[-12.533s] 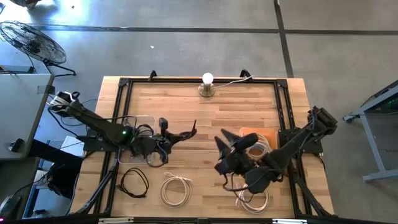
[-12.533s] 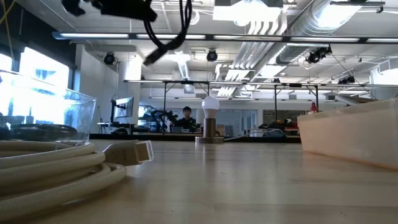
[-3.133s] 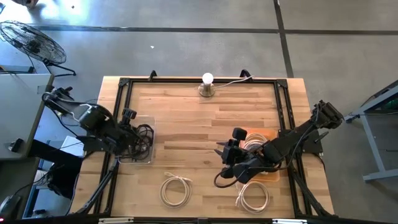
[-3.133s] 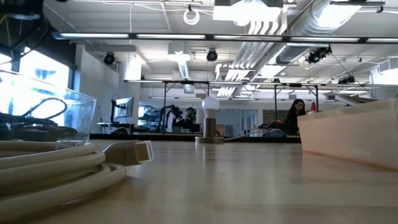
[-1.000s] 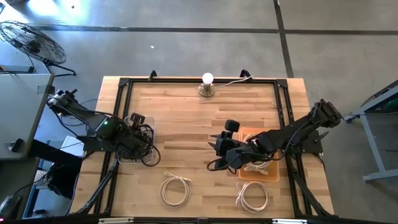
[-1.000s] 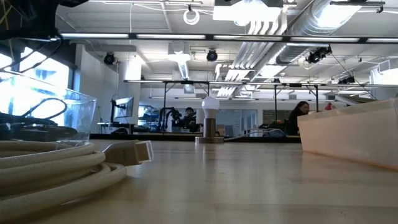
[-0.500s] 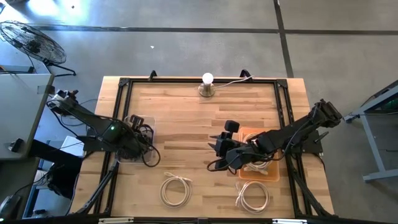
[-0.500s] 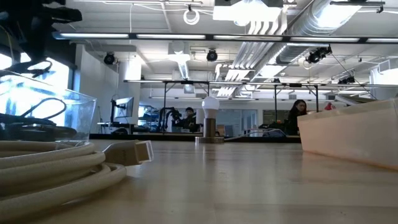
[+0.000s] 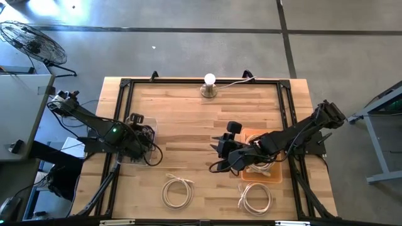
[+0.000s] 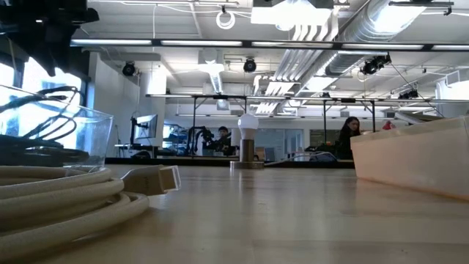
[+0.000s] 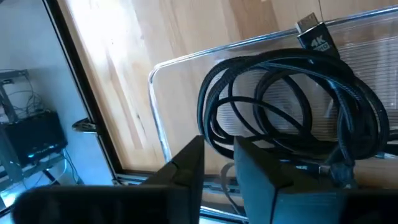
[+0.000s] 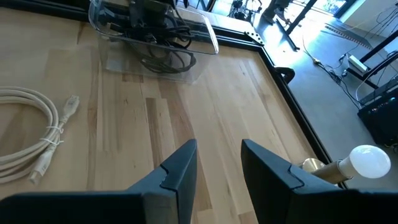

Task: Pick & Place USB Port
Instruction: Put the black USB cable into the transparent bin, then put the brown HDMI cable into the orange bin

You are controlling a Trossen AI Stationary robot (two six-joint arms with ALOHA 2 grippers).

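Observation:
A clear tray [image 9: 129,157] at the table's left holds coiled black cables [image 11: 292,106]; one plug [image 11: 314,37] leans on the tray's rim [image 11: 155,106]. My left gripper [image 9: 141,143] points down over the tray. Its fingers [image 11: 219,155] are open just above the coil, with nothing between them. My right gripper [image 9: 220,145] hangs open over the middle of the table, nothing between its fingers [image 12: 217,155]. In the right wrist view the tray [image 12: 152,28] lies far ahead.
An orange bin [image 9: 271,176] with white cables sits under the right arm. Two white cable coils [image 9: 179,191] [image 9: 254,199] lie near the front edge; one [image 10: 66,194] fills the low view's left foreground. A lamp [image 9: 209,85] stands at the far edge.
My left gripper has come down a little over the clear tray. In the low view, black cable loops now stand higher and fuller inside the tray than a second ago. My right arm has come down.

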